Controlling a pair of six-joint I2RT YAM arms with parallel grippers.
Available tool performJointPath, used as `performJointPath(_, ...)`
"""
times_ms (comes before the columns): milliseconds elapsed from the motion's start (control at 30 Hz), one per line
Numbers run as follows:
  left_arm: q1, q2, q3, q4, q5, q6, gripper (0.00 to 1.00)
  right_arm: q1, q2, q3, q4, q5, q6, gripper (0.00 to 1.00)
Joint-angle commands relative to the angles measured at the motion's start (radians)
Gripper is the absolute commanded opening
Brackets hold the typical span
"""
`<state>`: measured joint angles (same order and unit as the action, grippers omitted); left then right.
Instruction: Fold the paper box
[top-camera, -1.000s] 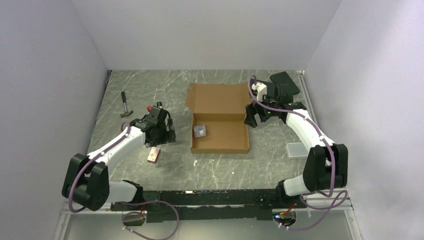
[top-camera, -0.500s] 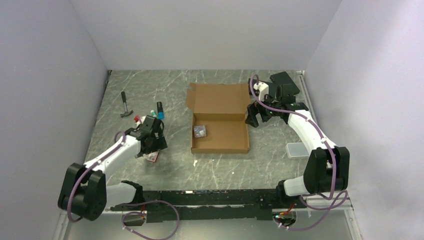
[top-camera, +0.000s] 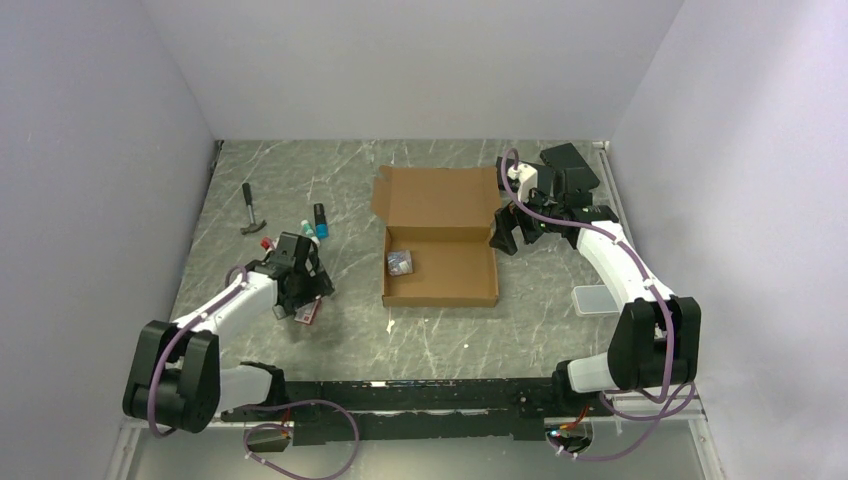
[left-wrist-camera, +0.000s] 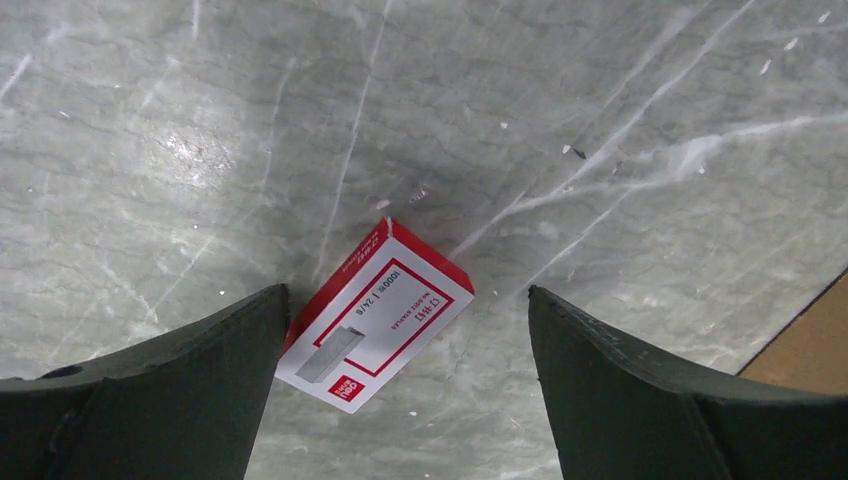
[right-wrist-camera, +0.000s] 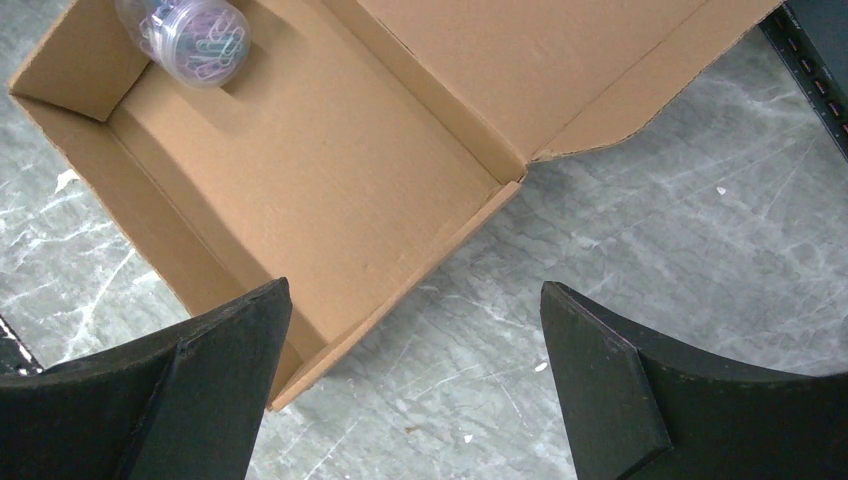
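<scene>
Right wrist shows paperclips (right-wrist-camera: 185, 38) inside the paper box (right-wrist-camera: 330, 210).

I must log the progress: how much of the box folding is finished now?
Done: the walls of the paper box stand up; a jar of paper clips sits inside. In hand: nothing; the right gripper hangs open at its right wall, the left gripper open over a staple box. Left: closing the open lid.
</scene>
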<state>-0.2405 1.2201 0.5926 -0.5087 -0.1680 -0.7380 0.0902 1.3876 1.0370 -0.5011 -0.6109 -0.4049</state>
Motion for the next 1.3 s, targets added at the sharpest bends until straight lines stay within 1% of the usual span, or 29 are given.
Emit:
performJointPath(0, 0.004, 0.037, 0.002, -0.014, 0.032, -0.085, 0.86, -0.001, -0.036, 0.029, 0.006, -0.031, -0.021, 1.00)
performJointPath(33, 0.004, 0.050, 0.014, -0.043, 0.028, -0.106, 0.79, 0.000, -0.036, 0.029, 0.006, -0.032, -0.021, 1.00)
performJointPath(67, 0.004, 0.063, 0.027, -0.078, 0.029, -0.120, 0.76, -0.001, -0.036, 0.029, 0.006, -0.033, -0.021, 1.00)
performJointPath(133, 0.003, 0.086, 0.045, -0.107, 0.062, -0.136, 0.74, -0.001, -0.034, 0.029, 0.007, -0.034, -0.021, 1.00)
performJointPath(200, -0.004, 0.086, 0.037, -0.094, 0.111, -0.159, 0.71, 0.000, -0.032, 0.030, 0.005, -0.033, -0.021, 1.00)
performJointPath(300, -0.058, 0.072, 0.021, -0.076, 0.138, -0.210, 0.70, -0.001, -0.032, 0.029, 0.007, -0.032, -0.020, 1.00)
performJointPath(333, -0.080, 0.072, 0.026, -0.083, 0.129, -0.221, 0.70, 0.000, -0.032, 0.028, 0.008, -0.032, -0.020, 1.00)
performJointPath(433, -0.145, 0.110, 0.078, -0.156, 0.042, -0.272, 0.71, -0.001, -0.028, 0.029, 0.007, -0.034, -0.018, 1.00)
performJointPath(533, -0.175, 0.206, 0.121, -0.229, -0.031, -0.316, 0.71, -0.001, -0.026, 0.029, 0.006, -0.034, -0.018, 1.00)
performJointPath(633, -0.177, 0.287, 0.134, -0.258, -0.074, -0.346, 0.70, -0.002, -0.028, 0.028, 0.006, -0.035, -0.018, 1.00)
performJointPath(700, -0.177, 0.306, 0.134, -0.261, -0.103, -0.367, 0.70, -0.001, -0.030, 0.028, 0.007, -0.035, -0.018, 1.00)
performJointPath(867, -0.171, 0.255, 0.125, -0.236, -0.151, -0.400, 0.71, -0.002, -0.025, 0.029, 0.003, -0.038, -0.023, 1.00)
performJointPath(933, -0.148, 0.238, 0.123, -0.227, -0.165, -0.402, 0.71, -0.002, -0.024, 0.029, 0.002, -0.040, -0.024, 1.00)
performJointPath(1100, -0.053, 0.250, 0.099, -0.152, -0.121, -0.352, 0.68, -0.002, -0.027, 0.029, 0.001, -0.041, -0.026, 1.00)
performJointPath(1200, -0.040, 0.285, 0.101, -0.126, -0.087, -0.326, 0.49, -0.001, -0.028, 0.029, 0.001, -0.041, -0.026, 1.00)
performJointPath(1233, -0.040, 0.293, 0.102, -0.119, -0.073, -0.318, 0.41, -0.002, -0.027, 0.029, 0.001, -0.041, -0.026, 1.00)
performJointPath(1267, -0.040, 0.296, 0.101, -0.110, -0.058, -0.309, 0.31, -0.002, -0.028, 0.029, 0.001, -0.041, -0.026, 1.00)
